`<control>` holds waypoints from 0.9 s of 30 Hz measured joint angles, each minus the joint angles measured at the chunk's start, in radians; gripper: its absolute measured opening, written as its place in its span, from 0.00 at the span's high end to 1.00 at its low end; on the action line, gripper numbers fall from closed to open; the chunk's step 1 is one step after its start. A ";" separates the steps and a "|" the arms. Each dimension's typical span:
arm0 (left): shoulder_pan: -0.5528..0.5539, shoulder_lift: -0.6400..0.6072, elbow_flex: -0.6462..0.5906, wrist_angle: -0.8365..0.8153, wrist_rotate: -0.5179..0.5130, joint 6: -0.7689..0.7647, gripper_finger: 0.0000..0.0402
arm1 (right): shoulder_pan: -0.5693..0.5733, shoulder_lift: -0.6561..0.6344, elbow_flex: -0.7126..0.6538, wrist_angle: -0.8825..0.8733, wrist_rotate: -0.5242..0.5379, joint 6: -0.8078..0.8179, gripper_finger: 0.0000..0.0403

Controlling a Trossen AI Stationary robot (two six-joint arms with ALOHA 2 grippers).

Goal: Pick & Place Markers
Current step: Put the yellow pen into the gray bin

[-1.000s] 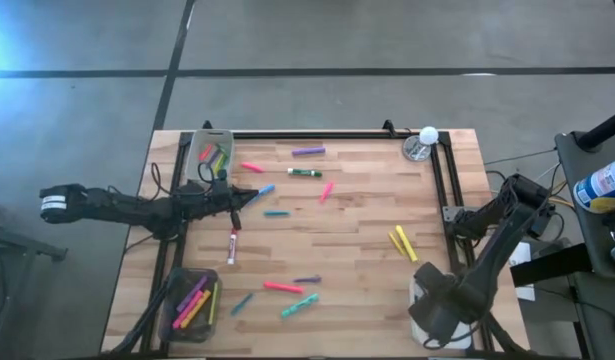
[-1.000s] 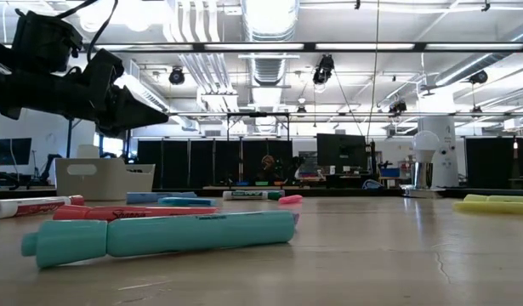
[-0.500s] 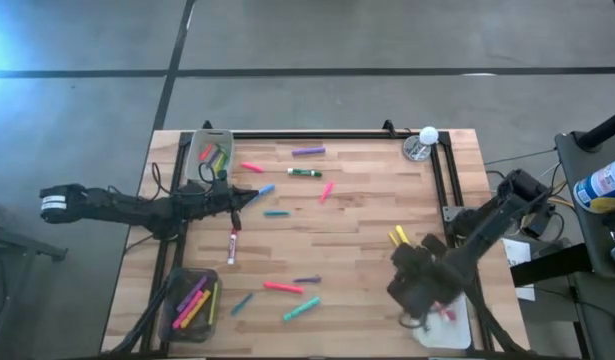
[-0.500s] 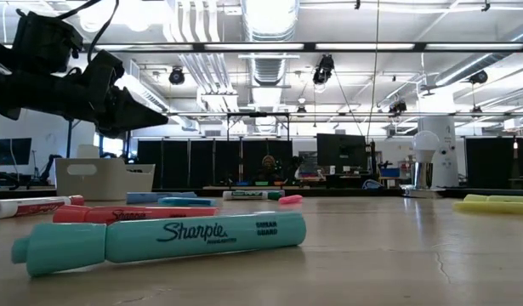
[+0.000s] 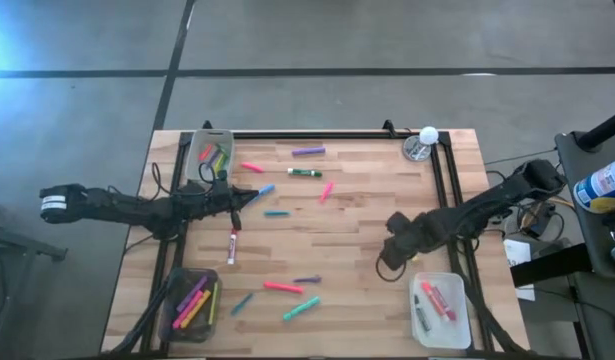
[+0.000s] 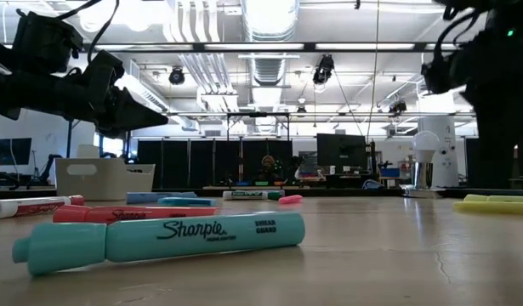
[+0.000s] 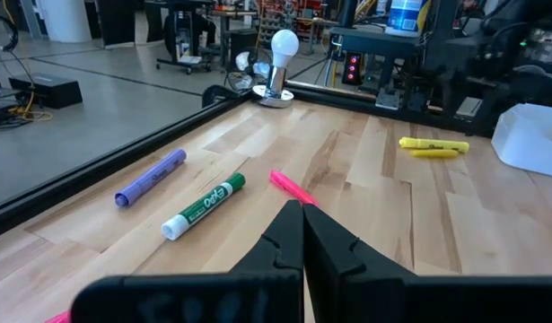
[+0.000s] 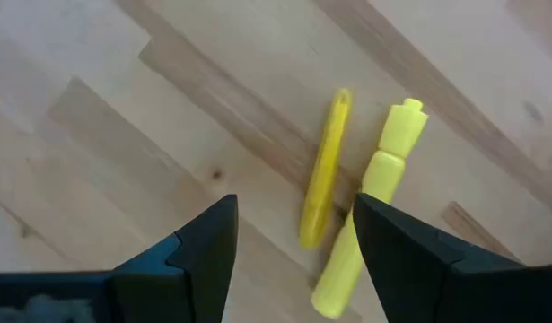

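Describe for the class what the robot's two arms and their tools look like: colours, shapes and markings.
Both arms are dark, slender and jointed. The left arm has a white band near its base. The left tool and right tool each carry two black, angular, wedge-shaped fingers.

i see two bright yellow plastic markers point(image 8: 365, 202) on pale striped wood planks point(image 8: 123, 108), between my black right gripper fingers point(image 8: 204, 242).

Wooden table point(image 5: 367, 215) carries scattered markers point(image 5: 305, 172) and seemingly three bins point(image 5: 439, 309).
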 joint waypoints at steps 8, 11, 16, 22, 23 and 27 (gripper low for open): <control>0.000 0.000 0.000 0.000 0.000 0.000 1.00 | -0.067 -0.007 -0.103 0.093 -0.043 -0.019 0.47; 0.000 0.000 0.000 0.001 0.000 0.000 1.00 | -0.067 0.012 -0.115 0.098 -0.052 -0.010 0.47; 0.000 0.000 0.000 0.000 0.000 0.000 1.00 | -0.067 0.061 -0.118 0.133 -0.074 -0.016 0.47; 0.000 0.000 0.000 0.000 0.000 0.000 1.00 | -0.067 0.135 -0.118 0.160 -0.076 -0.029 0.47; 0.000 0.000 0.000 0.000 0.000 0.000 1.00 | -0.067 0.144 -0.117 0.163 -0.077 -0.031 0.47; 0.000 0.000 0.000 -0.002 0.000 0.000 1.00 | -0.067 0.166 -0.114 0.168 -0.075 -0.035 0.47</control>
